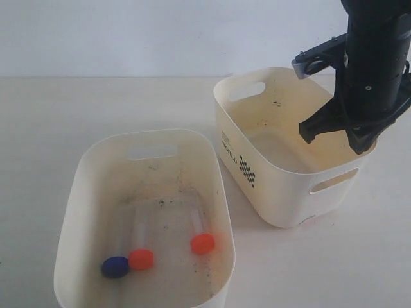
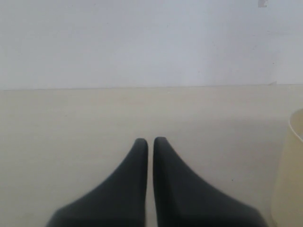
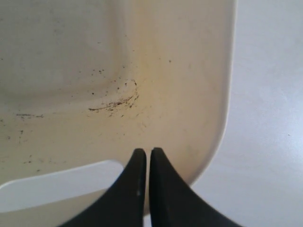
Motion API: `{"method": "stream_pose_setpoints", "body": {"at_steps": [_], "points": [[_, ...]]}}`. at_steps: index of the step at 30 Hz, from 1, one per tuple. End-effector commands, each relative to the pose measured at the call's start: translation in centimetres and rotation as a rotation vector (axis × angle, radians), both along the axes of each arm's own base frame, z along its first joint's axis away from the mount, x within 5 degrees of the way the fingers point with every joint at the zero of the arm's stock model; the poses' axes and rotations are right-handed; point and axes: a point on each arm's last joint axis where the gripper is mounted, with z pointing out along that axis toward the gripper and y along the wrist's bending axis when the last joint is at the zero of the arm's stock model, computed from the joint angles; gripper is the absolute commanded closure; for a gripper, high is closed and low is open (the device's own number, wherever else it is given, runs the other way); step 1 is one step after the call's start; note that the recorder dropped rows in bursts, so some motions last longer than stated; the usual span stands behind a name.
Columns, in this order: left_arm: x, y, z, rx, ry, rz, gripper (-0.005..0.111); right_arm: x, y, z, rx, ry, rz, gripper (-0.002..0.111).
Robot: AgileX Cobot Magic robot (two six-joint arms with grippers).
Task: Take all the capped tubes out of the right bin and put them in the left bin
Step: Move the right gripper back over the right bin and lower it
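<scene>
Three tubes (image 1: 202,243) lie in your left bin (image 1: 83,167); right gripper (image 3: 144,153), clenched empty, hangs over the right bin (image 1: 276,192), likely for the fourth; left gripper (image 2: 147,142) clenched.

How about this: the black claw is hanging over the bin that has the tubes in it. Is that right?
Not quite. The black claw hangs over the right bin, the one with the checkered print, not over the bin with the tubes. The capped tubes lie in the left bin. The exterior view shows this.
</scene>
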Motion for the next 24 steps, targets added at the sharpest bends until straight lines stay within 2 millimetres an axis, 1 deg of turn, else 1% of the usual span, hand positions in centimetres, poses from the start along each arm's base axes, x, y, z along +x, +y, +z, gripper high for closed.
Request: {"method": "stream_pose_setpoints", "body": {"at_steps": [1, 6, 12, 14, 17, 21, 24], "points": [[0.0, 0.0, 0.2, -0.016, -0.007, 0.001, 0.102, -0.1, -0.3, 0.2, 0.003, 0.002, -0.011, 0.106], [0.0, 0.0, 0.2, -0.016, -0.007, 0.001, 0.102, -0.2, -0.3, 0.1, 0.002, 0.007, -0.011, 0.106], [0.0, 0.0, 0.2, -0.016, -0.007, 0.001, 0.102, -1.2, -0.7, -1.7, -0.025, 0.073, -0.009, 0.106], [0.0, 0.0, 0.2, -0.016, -0.007, 0.001, 0.102, -1.3, -0.7, -1.8, -0.026, 0.077, -0.018, 0.106], [0.0, 0.0, 0.2, -0.016, -0.007, 0.001, 0.102, -1.4, -0.7, -1.5, -0.023, 0.067, -0.025, 0.106], [0.0, 0.0, 0.2, -0.016, -0.007, 0.001, 0.102, -1.7, -0.7, -0.1, 0.008, -0.002, -0.02, 0.106], [0.0, 0.0, 0.2, -0.016, -0.007, 0.001, 0.102, -1.6, -0.2, 1.4, 0.086, -0.081, -0.009, 0.106]]}}
